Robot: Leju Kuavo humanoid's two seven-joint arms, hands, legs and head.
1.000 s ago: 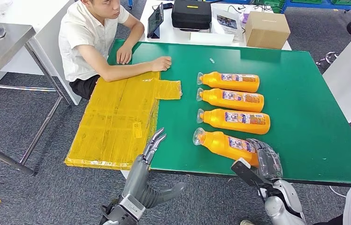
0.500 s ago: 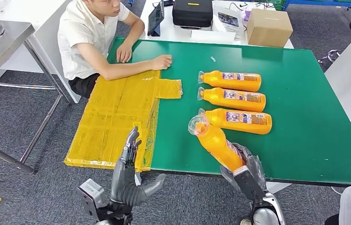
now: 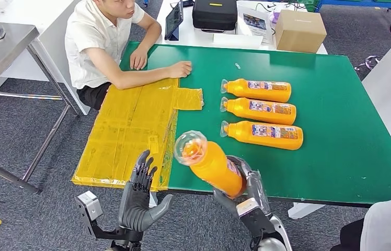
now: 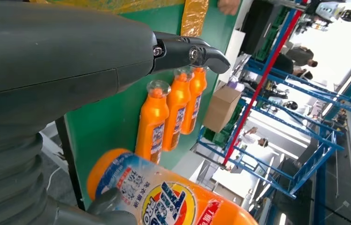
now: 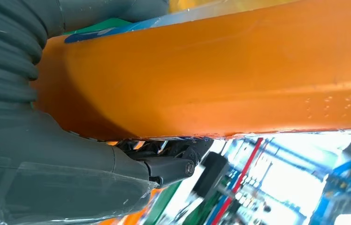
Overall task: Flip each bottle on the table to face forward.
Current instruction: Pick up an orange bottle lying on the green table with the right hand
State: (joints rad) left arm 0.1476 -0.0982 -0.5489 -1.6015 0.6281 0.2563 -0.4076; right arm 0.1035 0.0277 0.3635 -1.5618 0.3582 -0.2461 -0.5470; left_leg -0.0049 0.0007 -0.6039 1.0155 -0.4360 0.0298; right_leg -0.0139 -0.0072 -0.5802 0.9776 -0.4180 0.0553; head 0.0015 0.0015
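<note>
My right hand (image 3: 248, 191) grips an orange bottle (image 3: 211, 163) by its lower body and holds it up off the green table (image 3: 334, 157), tilted, its clear cap toward the camera. The same bottle (image 4: 164, 199) shows its colourful label in the left wrist view, and its orange side (image 5: 211, 70) runs across the right wrist view. Three more orange bottles lie on their sides in a row: far (image 3: 256, 90), middle (image 3: 259, 109), near (image 3: 261, 134), caps pointing left. My left hand (image 3: 140, 196) is held up open at the table's front edge, fingers spread, holding nothing.
A person sits at the far left corner with both forearms on the table (image 3: 146, 68). Yellow taped cardboard (image 3: 130, 125) covers the table's left part. A cardboard box (image 3: 299, 31), a black case (image 3: 214, 14) and a tablet stand on a white table behind.
My right hand has lifted the nearest bottle off the table and swung it up and to the left. My left hand has dropped lower and turned, fingers still apart.
</note>
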